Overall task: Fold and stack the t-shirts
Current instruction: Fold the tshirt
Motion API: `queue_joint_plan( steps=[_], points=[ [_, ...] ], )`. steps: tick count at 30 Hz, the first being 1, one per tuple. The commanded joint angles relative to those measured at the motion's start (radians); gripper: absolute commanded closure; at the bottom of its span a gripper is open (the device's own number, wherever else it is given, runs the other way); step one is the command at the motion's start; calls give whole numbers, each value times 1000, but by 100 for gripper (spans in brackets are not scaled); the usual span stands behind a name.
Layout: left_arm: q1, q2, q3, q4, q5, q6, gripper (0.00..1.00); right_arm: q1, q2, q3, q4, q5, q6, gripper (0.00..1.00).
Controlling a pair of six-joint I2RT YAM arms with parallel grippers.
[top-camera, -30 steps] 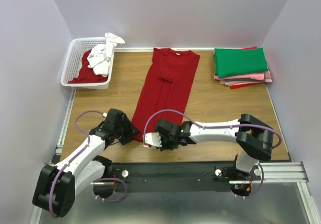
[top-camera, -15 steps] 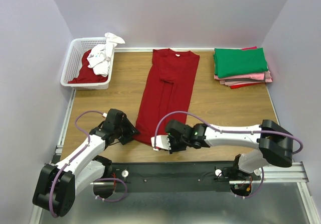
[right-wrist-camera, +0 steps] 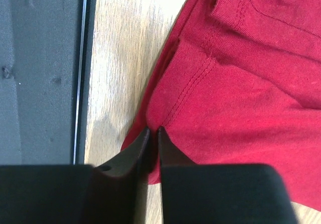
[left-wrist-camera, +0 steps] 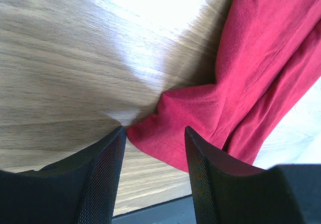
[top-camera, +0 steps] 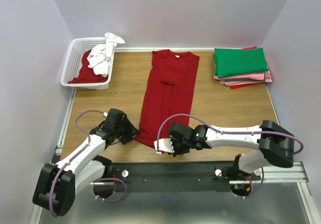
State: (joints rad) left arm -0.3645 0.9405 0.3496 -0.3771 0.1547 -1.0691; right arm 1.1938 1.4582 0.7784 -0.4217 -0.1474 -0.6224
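The dark red short-sleeved cloth t-shirt (top-camera: 170, 91) lies flat down the middle of the light brown wooden table (top-camera: 120, 83). Its collar is at the far end, its hem is at the near edge, and both sides are already folded inward into a long strip. It looks light, limp and a little grippy. It should drape and sag from wherever it is lifted, so the two hem corners are the sensible places to hold it, each pinched through all its layers so that none slips free.

The left gripper (left-wrist-camera: 153, 133) sits low at the hem's left corner. Its jaws are apart and the pointed tip of cloth lies between the black ribbed fingers (left-wrist-camera: 108, 153), not yet clamped.

The right gripper (right-wrist-camera: 153, 131) is at the hem's right corner. Its jaws are drawn almost together and the stitched edge runs into the slit between them, so it appears to be pinching the cloth. The bite is very shallow and, in my judgement, could pull out.

Well apart at the far right is a stack of folded shirts with a green folded t-shirt (top-camera: 239, 62) on top and pink and red layers beneath. At the far left stands a white plastic lattice basket (top-camera: 75, 66), holding a crumpled white shirt (top-camera: 100, 58) and another red one.
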Motion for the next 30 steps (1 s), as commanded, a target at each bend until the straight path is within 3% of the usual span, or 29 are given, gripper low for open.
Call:
queue_joint_plan(
  steps=[1, 9, 12, 17, 30],
  points=[
    [-5, -20, 5, -51, -29, 31, 41, -2, -18, -13, -28, -24, 0, 79],
    [-5, -28, 5, -54, -18, 41, 41, 0, -12, -8, -29, -35, 4, 79],
    [-5, -25, 5, -48, -11, 41, 41, 0, -7, -8, -29, -34, 4, 83],
    [-5, -25, 5, -40, -4, 49, 41, 1, -10, -18, -29, -32, 4, 99],
    [-5, -5, 6, -34, -10, 66, 42, -43, -154, -56, -184, -113, -89, 99]
  ],
)
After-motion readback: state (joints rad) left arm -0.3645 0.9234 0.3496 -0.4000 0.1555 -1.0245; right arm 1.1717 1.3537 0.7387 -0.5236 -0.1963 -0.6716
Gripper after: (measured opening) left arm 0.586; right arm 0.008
